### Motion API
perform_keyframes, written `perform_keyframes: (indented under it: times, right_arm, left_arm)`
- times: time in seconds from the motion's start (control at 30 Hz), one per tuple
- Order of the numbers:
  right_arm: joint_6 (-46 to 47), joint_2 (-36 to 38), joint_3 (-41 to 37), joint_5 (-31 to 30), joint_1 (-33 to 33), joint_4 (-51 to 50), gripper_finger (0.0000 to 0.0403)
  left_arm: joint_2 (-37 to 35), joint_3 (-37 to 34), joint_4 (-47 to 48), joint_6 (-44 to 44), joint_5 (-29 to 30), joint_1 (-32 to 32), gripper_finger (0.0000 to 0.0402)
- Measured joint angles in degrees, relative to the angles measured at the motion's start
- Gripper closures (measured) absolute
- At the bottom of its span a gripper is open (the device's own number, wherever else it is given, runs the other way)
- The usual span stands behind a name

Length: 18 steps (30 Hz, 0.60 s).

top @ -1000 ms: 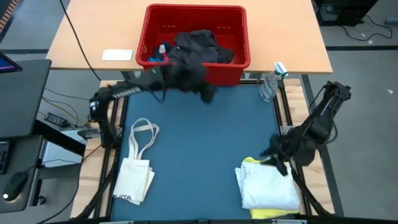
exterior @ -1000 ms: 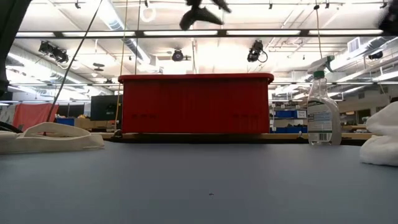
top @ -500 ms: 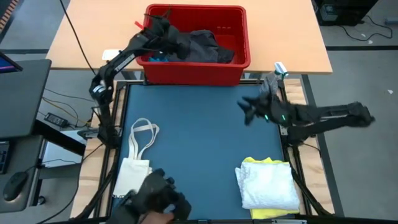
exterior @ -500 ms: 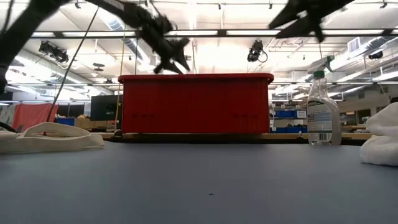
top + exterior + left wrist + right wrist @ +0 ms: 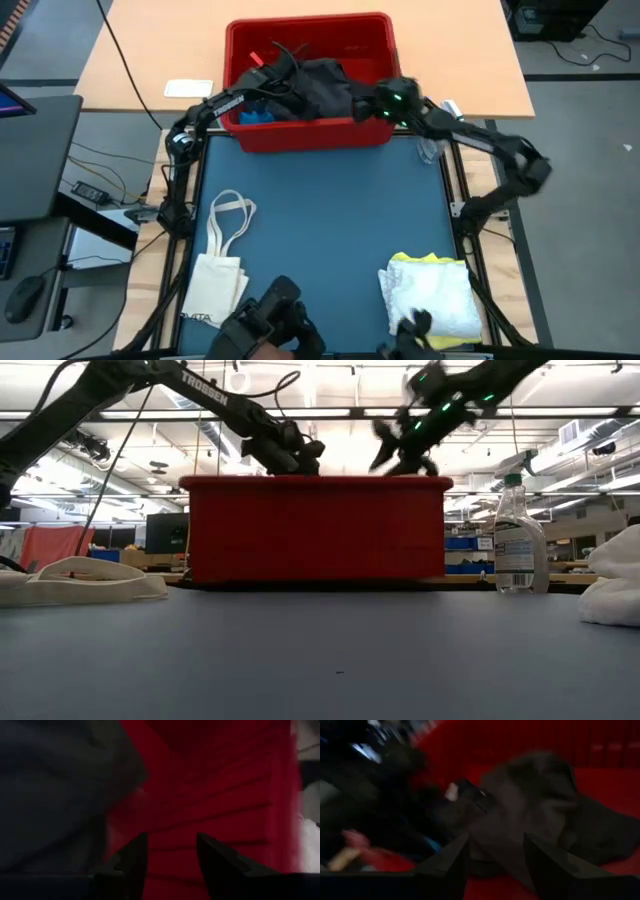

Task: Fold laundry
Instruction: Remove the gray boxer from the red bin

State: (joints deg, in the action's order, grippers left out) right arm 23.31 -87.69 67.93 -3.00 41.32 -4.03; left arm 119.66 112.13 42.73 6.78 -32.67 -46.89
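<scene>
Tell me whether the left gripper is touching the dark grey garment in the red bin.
Apart. The left wrist view shows the left gripper open, only red bin wall between its fingers, dark grey garment off to one side.

bin at table's far edge | garment in bin | bottle probably right of bin

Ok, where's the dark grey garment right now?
In the high view, the dark grey garment lies inside the red bin at the table's far edge, between both grippers.

Both dark arms reach over the red bin's rim, a spray bottle standing to its right.
</scene>
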Motion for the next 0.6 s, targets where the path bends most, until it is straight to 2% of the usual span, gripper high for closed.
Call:
perform_keyframes:
  times: [0.17,0.33,0.5,0.6]
  right_arm:
    - [-1.4,-10.5,7.5,0.8,2.0,-10.4,0.0214]
    - [-2.0,-14.8,10.1,4.5,2.6,-10.0,0.0214]
    - [-2.5,-16.5,11.1,4.8,2.8,-9.4,0.0214]
    - [-2.7,-16.0,11.6,4.6,2.7,-8.6,0.0214]
  left_arm:
    - [0.1,-0.1,-7.6,3.8,0.5,-3.4,0.0230]
    - [0.3,-0.1,-9.4,-2.0,10.0,-6.6,0.0220]
    - [3.2,-0.1,-11.9,-5.8,15.5,-7.6,0.0179]
    - [5.6,-0.1,-14.2,-6.2,22.3,-8.1,0.0156]
